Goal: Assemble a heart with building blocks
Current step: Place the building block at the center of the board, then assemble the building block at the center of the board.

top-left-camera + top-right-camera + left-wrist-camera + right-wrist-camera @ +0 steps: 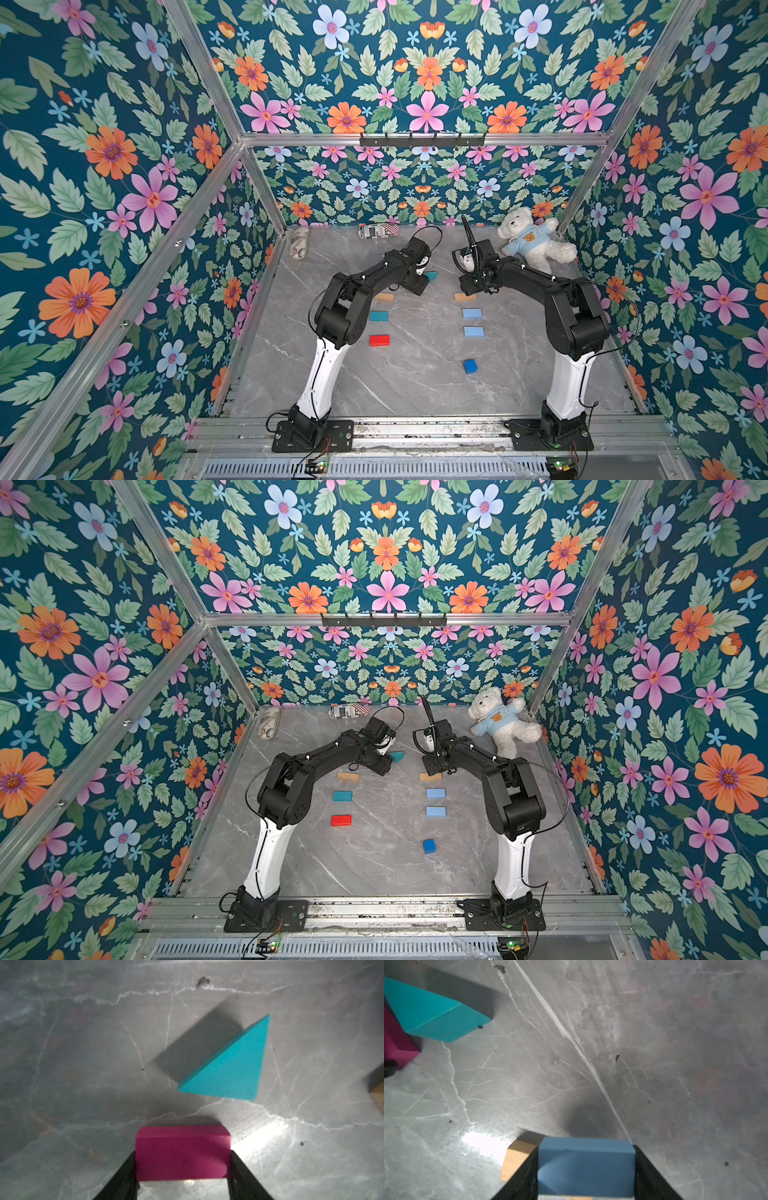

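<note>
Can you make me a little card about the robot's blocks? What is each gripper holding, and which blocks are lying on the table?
Left gripper: shut on magenta block
Right gripper: shut on blue block
Between the grippers: teal triangle, on the table
Left row: tan block, teal block, red block
Right row: other tan block, light blue block, nearer light blue block, dark blue cube
Heart: not joined up yet
Far right corner: white teddy bear

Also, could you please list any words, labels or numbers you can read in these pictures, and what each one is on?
Printed pouch: carries lettering, but it is too small and blurred to read.
Teddy bear: its sweater has a bear-face badge, no words.
Building blocks: plain, no markings.
</note>
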Tool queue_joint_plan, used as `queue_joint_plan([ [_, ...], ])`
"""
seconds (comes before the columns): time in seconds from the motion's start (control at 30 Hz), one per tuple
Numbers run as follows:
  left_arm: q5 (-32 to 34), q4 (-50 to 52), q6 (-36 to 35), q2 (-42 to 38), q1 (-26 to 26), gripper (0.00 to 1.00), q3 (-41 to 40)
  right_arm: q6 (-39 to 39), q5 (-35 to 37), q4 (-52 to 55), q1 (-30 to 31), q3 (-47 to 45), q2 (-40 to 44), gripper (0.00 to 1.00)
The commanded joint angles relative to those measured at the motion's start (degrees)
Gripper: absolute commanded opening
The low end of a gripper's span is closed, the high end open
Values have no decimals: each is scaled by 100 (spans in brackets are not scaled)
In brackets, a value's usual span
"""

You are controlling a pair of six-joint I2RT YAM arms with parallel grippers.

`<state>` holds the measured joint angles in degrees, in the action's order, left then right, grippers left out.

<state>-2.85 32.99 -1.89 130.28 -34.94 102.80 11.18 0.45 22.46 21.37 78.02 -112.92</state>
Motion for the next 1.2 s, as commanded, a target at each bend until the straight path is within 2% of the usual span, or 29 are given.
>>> queue_joint_plan([
  [0.0,83,111,-97,73,-4,48,62,7,-14,-87,0,12,43,33],
  [1.17,57,102,-205,380,-13,51,397,-18,-102,5,-5,251,-193,33],
])
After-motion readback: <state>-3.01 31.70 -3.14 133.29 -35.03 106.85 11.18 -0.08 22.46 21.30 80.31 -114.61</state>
